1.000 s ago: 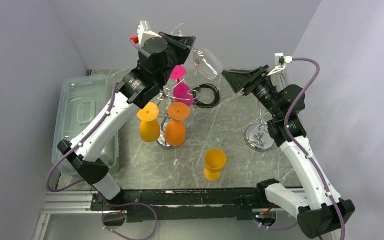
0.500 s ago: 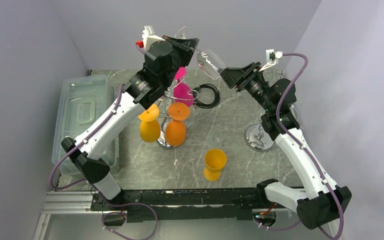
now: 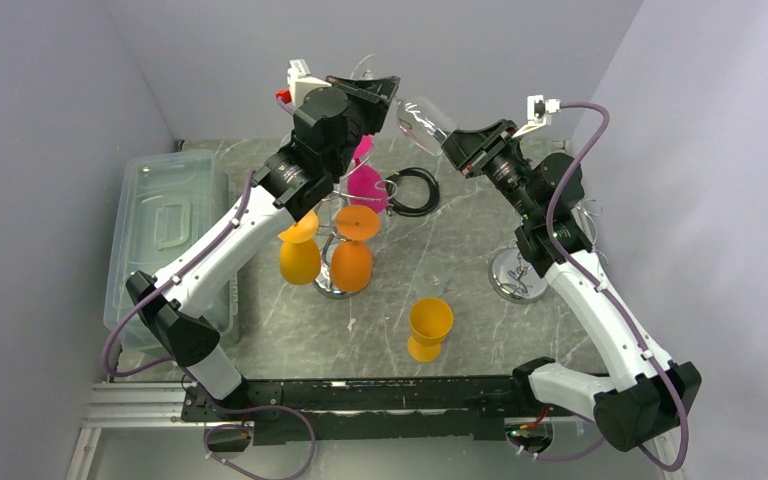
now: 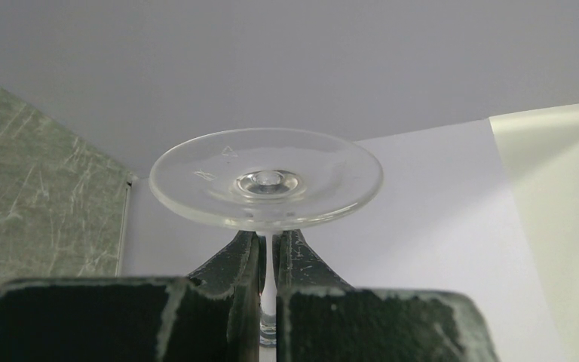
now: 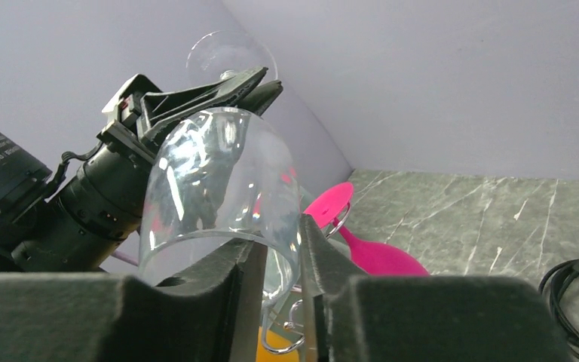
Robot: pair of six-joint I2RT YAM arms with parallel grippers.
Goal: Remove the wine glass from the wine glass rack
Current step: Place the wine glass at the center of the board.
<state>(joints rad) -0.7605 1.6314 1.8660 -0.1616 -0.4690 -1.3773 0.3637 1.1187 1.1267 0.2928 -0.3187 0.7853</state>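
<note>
Left gripper (image 4: pixel 268 253): jaws pinched tight on the stem of the clear wine glass (image 5: pixel 219 181), just under its foot. It holds the glass high over the back of the table (image 3: pixel 460 250), bowl tipped toward the right arm. Right gripper (image 5: pixel 277 241): jaws a narrow gap apart, astride the bowl wall at the rim; we can't tell if they bite yet. The wine glass rack (image 3: pixel 508 283) stands at right beside the right arm, well apart from the glass, so we'd call the lift-off itself done. What's left looks to us like a hand-over and a put-down. On the table, left to right: a clear lidded tub (image 3: pixel 165 225), a second wire stand (image 3: pixel 332 285) hung with orange and pink goblets (image 3: pixel 352 262), a black cable coil (image 3: pixel 412 192) at the back, one orange goblet (image 3: pixel 429 328) standing mouth-up. Table top is grey, veined, stone-look. Plain pale lilac walls (image 3: pixel 60 100) close in left, back and right.
</note>
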